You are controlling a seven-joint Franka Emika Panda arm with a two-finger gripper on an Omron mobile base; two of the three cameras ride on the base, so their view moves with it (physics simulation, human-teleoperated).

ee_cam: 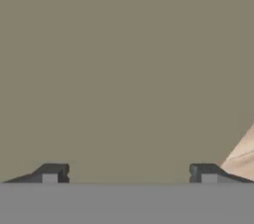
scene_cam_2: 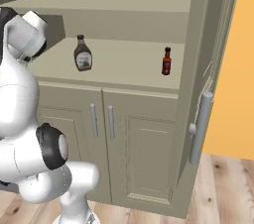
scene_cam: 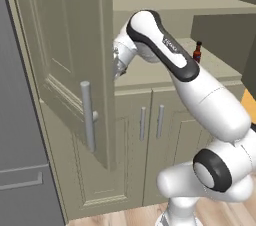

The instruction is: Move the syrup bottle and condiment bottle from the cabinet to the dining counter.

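You see the cabinet (scene_cam_2: 149, 134) with doors open; on its shelf, the syrup bottle (scene_cam_2: 83, 54) stands well apart from the condiment bottle (scene_cam_2: 166, 61). Your gripper (ee_cam: 129, 174) is spread wide, empty, facing a beige panel.

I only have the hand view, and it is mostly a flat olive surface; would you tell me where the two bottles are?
Observer: Both stand upright on the same shelf. In the right base view, the syrup bottle is to the left and the condiment bottle to the right, well apart.
Operator: Thank you. Are the doors out of the way?
Observer: Yes, the left door and the right door both stand open.
Operator: And where is the arm?
Observer: The arm reaches up close beside the left door's edge, toward the left end of the shelf.
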